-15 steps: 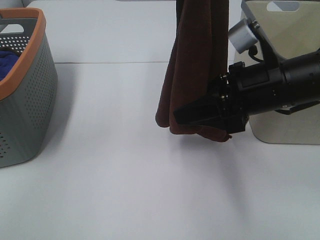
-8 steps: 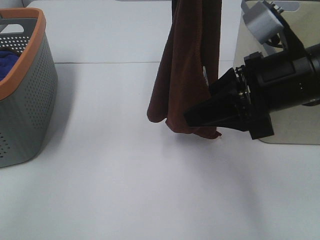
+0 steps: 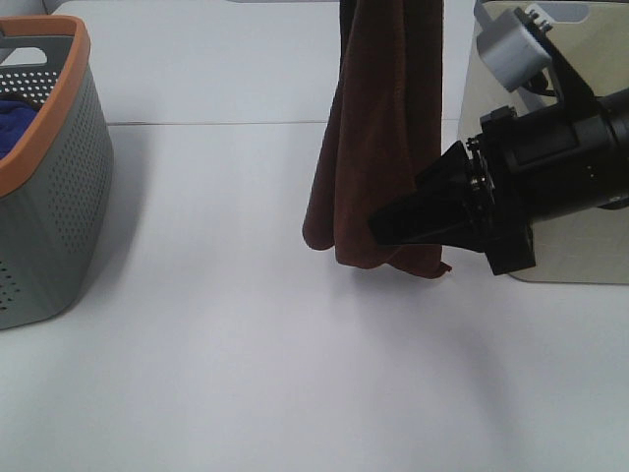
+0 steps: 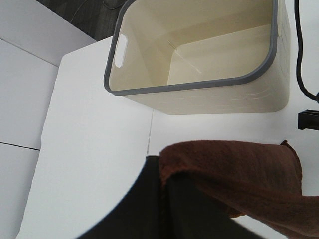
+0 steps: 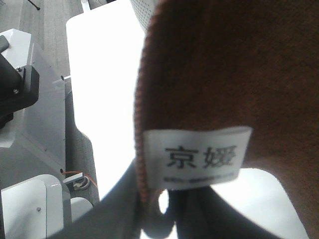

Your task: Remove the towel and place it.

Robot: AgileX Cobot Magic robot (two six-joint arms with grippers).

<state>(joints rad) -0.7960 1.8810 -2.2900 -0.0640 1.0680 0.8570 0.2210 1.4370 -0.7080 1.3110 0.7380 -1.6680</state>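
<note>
The right gripper (image 3: pixel 378 228) reaches in from 3 o'clock, its black wedge of fingers aimed toward 9 o'clock. Its jaws are drawn nearly together on the lower part of the towel (image 3: pixel 378 147). From the right wrist camera, the towel's hem runs down between the two dark fingers, right by the white label (image 5: pixel 199 157) with its printed characters, so it looks pinched there.

The left gripper (image 4: pixel 162 199) is out of the high view. Its own camera shows its jaws closed tight on the towel's upper end, with the maroon-brown cloth spilling out from between them.

The towel hangs in loose folds at about 1 o'clock from the middle of the white table (image 3: pixel 246 374). Its long axis runs straight from 12 to 6 o'clock. The top runs off the upper edge of the high view and the bunched lower end points down at the tabletop. I can't tell whether that end clears the surface.

At 9 to 10 o'clock stands a grey perforated basket (image 3: pixel 59 216) with an orange rim and a blue cloth (image 3: pixel 15 118) inside. At 2 o'clock, behind the right arm, sits a beige bin (image 3: pixel 580 59) with a grey rim, and the left wrist camera looks down into it.
</note>
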